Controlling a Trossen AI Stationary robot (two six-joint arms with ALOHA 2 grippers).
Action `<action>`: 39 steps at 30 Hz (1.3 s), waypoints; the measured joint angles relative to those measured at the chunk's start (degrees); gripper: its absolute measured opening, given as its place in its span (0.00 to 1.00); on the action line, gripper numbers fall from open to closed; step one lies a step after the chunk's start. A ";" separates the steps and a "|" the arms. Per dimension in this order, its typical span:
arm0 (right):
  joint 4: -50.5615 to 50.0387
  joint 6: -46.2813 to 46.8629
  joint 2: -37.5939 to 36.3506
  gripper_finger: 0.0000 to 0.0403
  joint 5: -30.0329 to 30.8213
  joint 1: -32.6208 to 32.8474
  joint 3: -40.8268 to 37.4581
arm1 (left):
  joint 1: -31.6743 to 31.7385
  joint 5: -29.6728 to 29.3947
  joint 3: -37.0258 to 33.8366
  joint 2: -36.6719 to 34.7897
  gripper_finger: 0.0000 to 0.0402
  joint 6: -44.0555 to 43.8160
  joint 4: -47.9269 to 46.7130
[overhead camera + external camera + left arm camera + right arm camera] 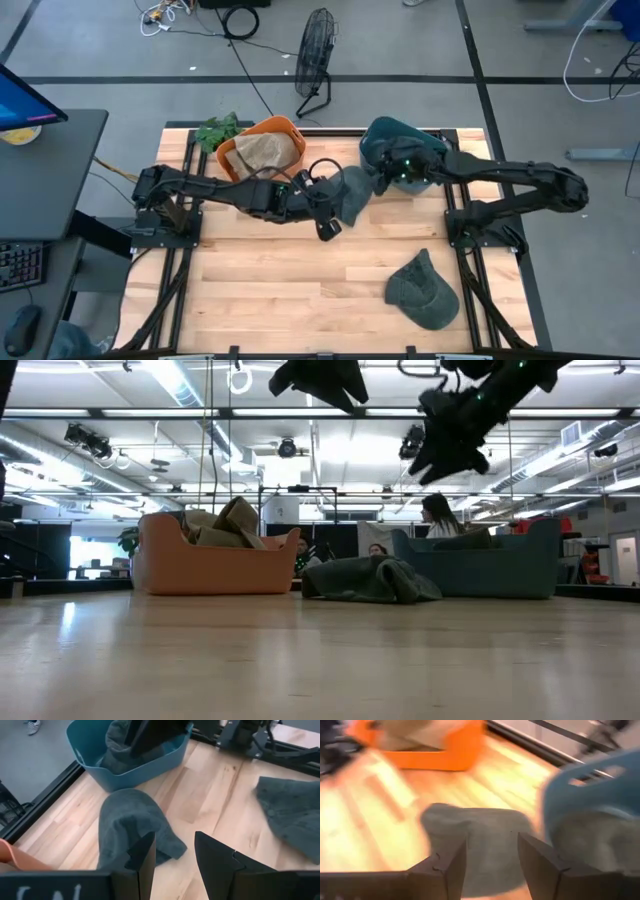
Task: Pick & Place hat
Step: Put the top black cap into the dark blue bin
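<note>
Two grippers hung over one limp grey hat (352,193) lying flat at the upper middle of the high frame, between the orange bin (262,146) at its left and the teal bin (400,152) at its right. Both the left gripper (174,855) and the right gripper (492,862) had fingers spread apart and held nothing. I judge a clean pick needed one arm to descend and pinch a raised fold of the soft, felt-like cloth, not the smooth wooden table (290,290).
</note>
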 joint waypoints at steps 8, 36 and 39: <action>6.95 -1.89 6.89 0.45 2.10 7.52 0.00 | -0.88 0.01 0.00 -0.20 0.35 -1.88 0.98; 15.20 -8.63 31.21 0.40 9.90 7.66 0.07 | -3.45 -0.22 0.04 -3.21 0.35 -1.51 3.25; 15.04 -9.42 30.73 0.21 8.16 7.60 0.07 | -3.39 -0.22 0.04 -3.21 0.35 -1.42 3.25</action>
